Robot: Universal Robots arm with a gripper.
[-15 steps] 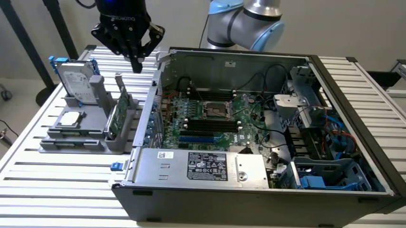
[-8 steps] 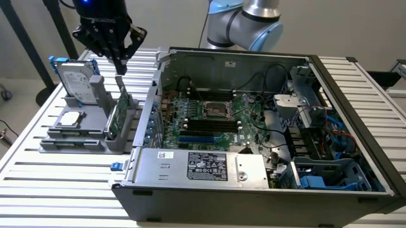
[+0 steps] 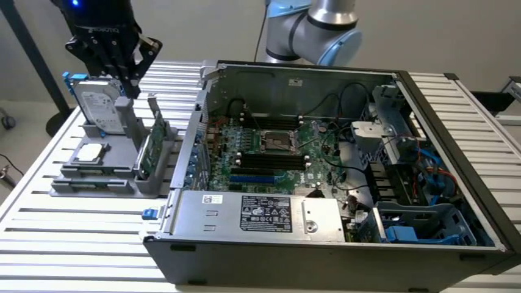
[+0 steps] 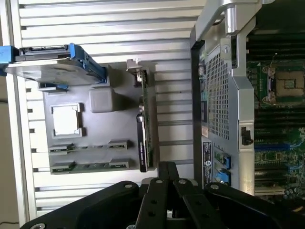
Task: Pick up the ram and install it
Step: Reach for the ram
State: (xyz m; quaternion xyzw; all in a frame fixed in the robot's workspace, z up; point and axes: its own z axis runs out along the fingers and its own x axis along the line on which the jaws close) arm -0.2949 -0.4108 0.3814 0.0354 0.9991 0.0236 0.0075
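Observation:
Two ram sticks lie on edge in the narrow front slots of a grey parts holder, thin green boards beside each other. My black gripper hangs above the case side of that holder, near the expansion card and well above the sticks. Its fingertips look pressed together with nothing between them. The open computer case lies at the exterior view's right of the holder. Its motherboard's long black memory slots sit below the bare processor socket.
A silver hard drive with blue rails stands at the holder's back. A tall green expansion card stands upright on the holder's case side. A square processor chip lies flat on it. The slatted table runs around everything.

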